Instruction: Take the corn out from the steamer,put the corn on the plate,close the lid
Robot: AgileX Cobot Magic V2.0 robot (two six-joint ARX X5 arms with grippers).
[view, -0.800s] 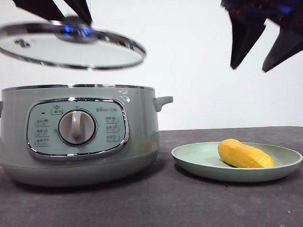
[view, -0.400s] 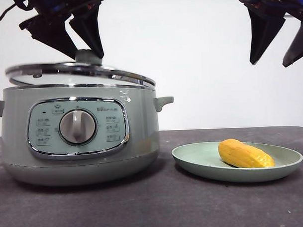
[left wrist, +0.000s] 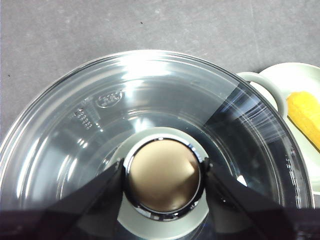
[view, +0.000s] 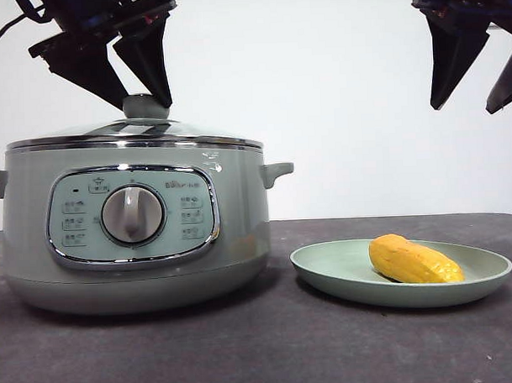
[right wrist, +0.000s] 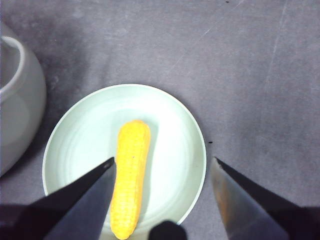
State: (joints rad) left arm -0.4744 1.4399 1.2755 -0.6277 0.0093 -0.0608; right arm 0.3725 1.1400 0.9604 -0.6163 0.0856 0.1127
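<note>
A: What can't be made out here?

B: The steamer (view: pixel 131 238) runs off the front view's left side, so its left handle is cut. Its inside is hidden under the lid (view: pixel 134 133).

A: And the claws?

B: The right claw (view: pixel 474 54) is cropped by the frame's top and side. The small icons on the panel (view: pixel 131 215) are too tiny to read.

A: The corn (right wrist: pixel 129 177)?

B: One end is cut off by the frame in the left wrist view.

Bright, even light; glare streaks the lid (left wrist: pixel 150 110); focus sharp.
</note>
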